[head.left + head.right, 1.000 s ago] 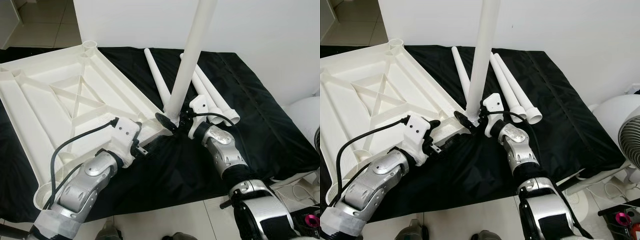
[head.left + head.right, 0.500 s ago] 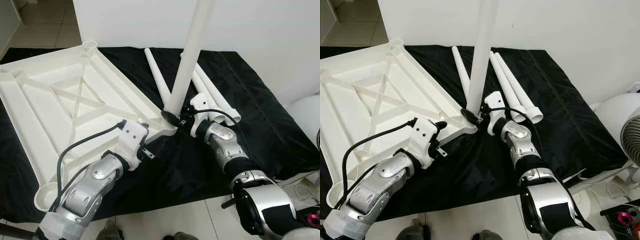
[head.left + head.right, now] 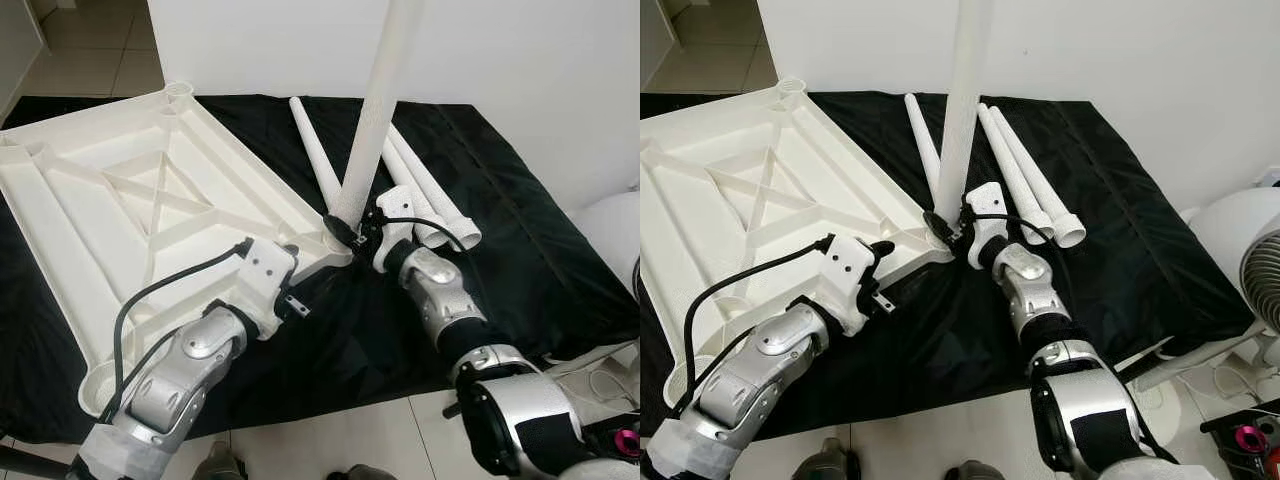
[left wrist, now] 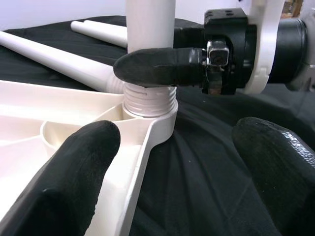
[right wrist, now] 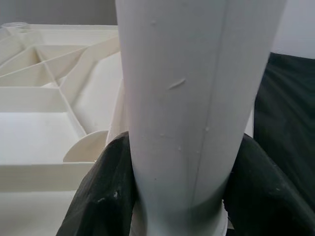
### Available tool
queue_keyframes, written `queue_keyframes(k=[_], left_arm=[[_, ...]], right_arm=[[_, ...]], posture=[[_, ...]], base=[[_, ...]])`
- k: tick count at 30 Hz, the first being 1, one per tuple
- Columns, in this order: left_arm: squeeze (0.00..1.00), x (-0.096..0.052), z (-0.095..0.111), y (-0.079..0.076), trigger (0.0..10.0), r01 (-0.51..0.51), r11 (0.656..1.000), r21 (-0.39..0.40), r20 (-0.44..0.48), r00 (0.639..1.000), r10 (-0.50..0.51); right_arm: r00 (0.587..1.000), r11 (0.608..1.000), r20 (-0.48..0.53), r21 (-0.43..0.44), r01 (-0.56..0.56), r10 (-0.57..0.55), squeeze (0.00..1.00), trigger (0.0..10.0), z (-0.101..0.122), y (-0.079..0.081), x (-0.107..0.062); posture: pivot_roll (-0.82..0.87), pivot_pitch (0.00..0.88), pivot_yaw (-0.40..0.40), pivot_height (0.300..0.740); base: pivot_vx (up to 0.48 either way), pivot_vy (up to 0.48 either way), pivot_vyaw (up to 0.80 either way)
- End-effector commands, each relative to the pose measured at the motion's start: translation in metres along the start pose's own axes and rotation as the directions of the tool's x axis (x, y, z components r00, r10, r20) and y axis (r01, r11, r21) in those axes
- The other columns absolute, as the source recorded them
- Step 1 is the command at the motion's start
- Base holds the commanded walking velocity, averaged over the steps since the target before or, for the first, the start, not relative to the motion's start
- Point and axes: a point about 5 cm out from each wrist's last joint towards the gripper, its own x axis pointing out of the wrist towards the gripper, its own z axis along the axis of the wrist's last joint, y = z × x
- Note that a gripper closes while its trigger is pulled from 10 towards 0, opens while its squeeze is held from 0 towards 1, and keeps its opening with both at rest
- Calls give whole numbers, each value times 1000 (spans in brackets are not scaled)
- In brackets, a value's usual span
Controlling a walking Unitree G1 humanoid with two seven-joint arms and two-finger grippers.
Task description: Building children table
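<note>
The white tabletop [image 3: 120,200] lies upside down on a black cloth [image 3: 500,230]. A white leg [image 3: 372,120] stands upright in the socket [image 4: 157,118] at its near right corner, where its threaded end [image 4: 147,98] shows. My right gripper [image 3: 345,228] is shut on the leg just above the thread, with its fingers [image 5: 98,196] on both sides. Just short of that corner my left gripper [image 4: 172,187] is open, one finger [image 4: 74,182] over the tabletop's rim and the other over the cloth. Three loose legs [image 3: 1025,185] lie behind.
A white wall [image 3: 520,60] rises right behind the cloth. A white fan [image 3: 1250,260] stands on the floor to the right, with a pink object [image 3: 625,440] near it. Tiled floor [image 3: 330,440] runs along the cloth's front edge.
My left gripper has moved closer to the corner socket. My right wrist has turned around the leg, which still stands upright, and the tabletop has shifted slightly.
</note>
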Motion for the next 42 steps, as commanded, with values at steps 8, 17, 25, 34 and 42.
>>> queue_keyframes(k=[8, 17, 25, 34, 42], left_arm=[[0, -2, 3, 3, 10000, 22, 1000, 13, 17, 1000, -22], [0, -2, 2, 3, 10000, 1, 1000, -3, 23, 1000, -1], [0, -2, 2, 2, 10000, 4, 1000, -6, 21, 1000, -4], [0, -6, 3, 0, 10000, 14, 1000, -10, 16, 1000, -14], [0, -7, 5, -4, 10000, 44, 999, -9, 15, 999, -43]], right_arm=[[965, 965, -56, 55, 258, -255, 0, 10000, -12, 15, 4], [930, 927, -31, 84, 367, -365, 0, 10000, -4, 36, 12], [930, 926, -17, 83, 368, -368, 1000, 10000, -3, 32, 8], [958, 955, 26, 84, 283, -286, 0, 10000, 4, 24, -1], [998, 998, 32, 1, 59, -59, 0, 10000, 5, 12, -7]], posture=[[37, 37, -100, 740], [24, 43, -99, 740], [24, 53, -99, 740], [33, 62, -104, 740], [37, 55, -109, 740]], base=[[0, 0, 0], [0, 0, 0], [0, 0, 0], [0, 0, 0], [0, 0, 0]])
